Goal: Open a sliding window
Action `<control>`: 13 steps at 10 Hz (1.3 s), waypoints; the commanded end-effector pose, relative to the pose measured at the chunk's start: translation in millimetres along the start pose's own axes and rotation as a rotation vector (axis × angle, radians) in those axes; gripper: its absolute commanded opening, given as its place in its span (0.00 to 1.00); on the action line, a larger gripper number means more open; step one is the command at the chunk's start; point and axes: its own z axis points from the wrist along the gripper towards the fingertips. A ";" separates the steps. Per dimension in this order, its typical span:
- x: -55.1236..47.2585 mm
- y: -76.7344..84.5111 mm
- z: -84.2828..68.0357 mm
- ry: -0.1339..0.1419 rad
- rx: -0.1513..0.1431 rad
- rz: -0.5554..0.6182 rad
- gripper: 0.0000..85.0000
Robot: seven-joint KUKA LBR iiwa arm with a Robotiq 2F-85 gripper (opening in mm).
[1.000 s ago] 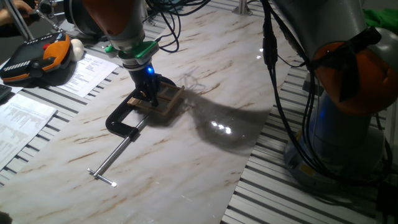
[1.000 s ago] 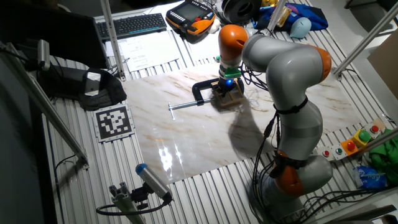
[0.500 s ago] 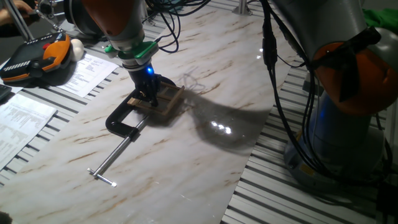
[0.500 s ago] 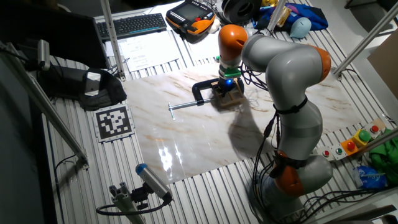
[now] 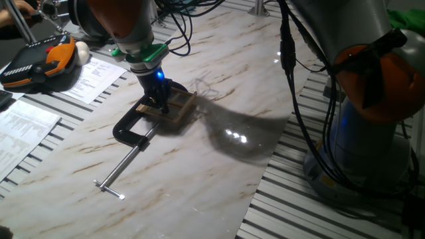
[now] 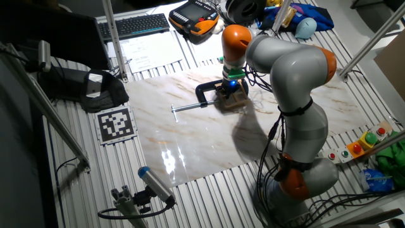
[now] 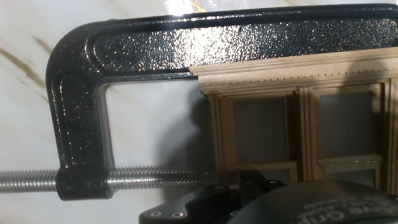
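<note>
Marble-look worktop point(image 5: 199, 166), white w/ tan veins, carries everything; it sits on a ribbed metal base. My arm, grey w/ orange joints, reaches over it from the side w/ the cables. My jaws point(image 5: 159, 101) point straight down, a blue light glowing just above them, tips down at the sliding window point(image 5: 174, 107). The jaws are together, though in both fixed views the tips are too small to tell, and in hand view only my dark housing shows at the bottom edge.

Next in size, the black C-clamp point(image 5: 136, 129): cast frame w/ a speckled finish, its steel screw rod point(image 5: 123, 169) running out across the worktop to a small crossbar handle. In hand view the clamp's upper bar point(image 7: 217, 43) lies under the top edge of the window, touching it, and the threaded rod point(image 7: 93, 179) runs in from the left toward the frame's lower side.

Then the sliding window itself point(image 7: 298, 124): light-tan wood, raised off the worktop, near the middle of the marble's far part, lying over the clamp. Thin bars split it into rectangular panes; two upper panes show side by side, w/ a cross rail below the right one. In the other fixed view it point(image 6: 233, 96) sits directly under my wrist.

Off the marble: orange-black teach pendant point(image 5: 40, 61), printed sheets point(image 5: 93, 78), keyboard point(image 6: 140, 24), a printed marker tag point(image 6: 116, 123).
</note>
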 end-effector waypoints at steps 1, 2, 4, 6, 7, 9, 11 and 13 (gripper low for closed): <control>0.0 -0.1 0.1 0.001 0.000 0.000 0.00; 0.0 -0.1 0.4 0.001 0.000 0.001 0.00; -0.1 0.0 1.1 0.001 -0.001 0.003 0.00; -0.5 0.0 0.9 0.001 -0.001 0.003 0.00; -0.9 0.1 0.9 0.000 -0.002 0.004 0.00; -1.9 0.8 2.0 0.000 -0.006 0.005 0.00; -3.0 1.3 2.1 -0.001 -0.008 0.006 0.00; -3.6 1.4 1.5 -0.001 -0.008 0.006 0.00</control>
